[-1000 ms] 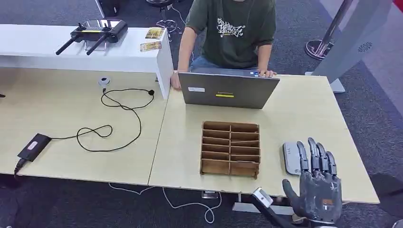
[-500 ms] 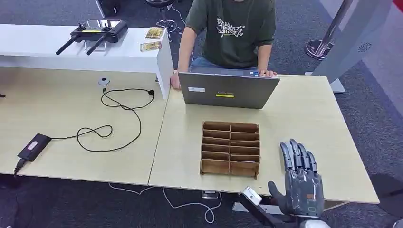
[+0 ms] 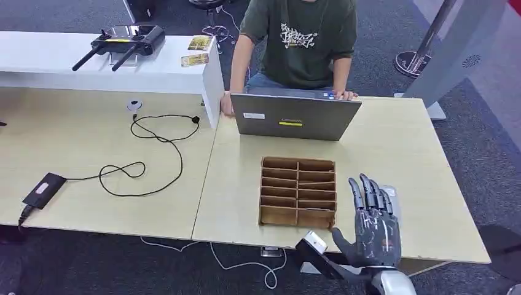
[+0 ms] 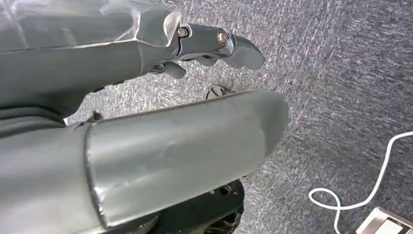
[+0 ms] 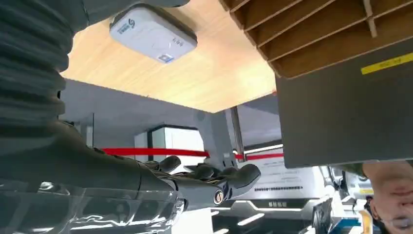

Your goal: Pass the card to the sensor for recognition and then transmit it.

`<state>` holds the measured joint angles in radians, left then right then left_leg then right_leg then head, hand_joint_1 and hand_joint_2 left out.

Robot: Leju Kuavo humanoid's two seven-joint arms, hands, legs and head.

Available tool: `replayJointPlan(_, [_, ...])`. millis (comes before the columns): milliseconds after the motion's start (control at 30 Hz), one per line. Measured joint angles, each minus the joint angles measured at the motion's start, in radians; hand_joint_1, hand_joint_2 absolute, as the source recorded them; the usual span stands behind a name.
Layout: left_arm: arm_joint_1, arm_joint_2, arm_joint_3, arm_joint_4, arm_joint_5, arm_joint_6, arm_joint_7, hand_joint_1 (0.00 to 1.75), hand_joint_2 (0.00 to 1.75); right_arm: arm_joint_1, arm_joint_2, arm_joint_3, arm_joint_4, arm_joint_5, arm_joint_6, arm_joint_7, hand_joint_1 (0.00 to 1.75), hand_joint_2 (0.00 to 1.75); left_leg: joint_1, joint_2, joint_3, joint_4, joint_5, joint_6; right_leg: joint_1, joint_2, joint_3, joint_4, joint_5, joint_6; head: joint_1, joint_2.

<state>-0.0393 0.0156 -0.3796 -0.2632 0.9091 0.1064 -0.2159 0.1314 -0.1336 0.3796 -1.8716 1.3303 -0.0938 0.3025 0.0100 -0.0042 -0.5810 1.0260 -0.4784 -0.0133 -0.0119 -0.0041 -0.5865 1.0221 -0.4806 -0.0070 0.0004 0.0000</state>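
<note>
The right hand (image 3: pixel 372 224), empty with fingers spread, has moved left from the card reader (image 5: pixel 152 33) toward the wooden organizer (image 3: pixel 298 192); probably it goes for a card, which I cannot see.

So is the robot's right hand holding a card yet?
No: the right hand is open, fingers straight and apart, empty above the table.

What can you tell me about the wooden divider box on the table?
The wooden box is a shallow brown tray that looks like thin plywood or cardboard, split by thin walls into two columns of narrow slots. Most slots look empty. It lies flat on the pale table, between the grey laptop and the near edge. The right hand is raised just beside it, apparently not touching it.
</note>
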Motion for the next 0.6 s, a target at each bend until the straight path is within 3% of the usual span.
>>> replayJointPlan(600, [-0.014, -0.004, 0.014, -0.017, -0.047, 0.0, 0.042, 0.0, 0.0, -0.104, 0.073, 0.006, 0.18, -0.024, 0.028, 0.002, 0.0, 1.75, 0.0, 0.0, 0.0, 0.0, 0.0, 0.0, 0.0, 0.0, 0.0, 0.0, 0.0, 0.0, 0.0, 0.0])
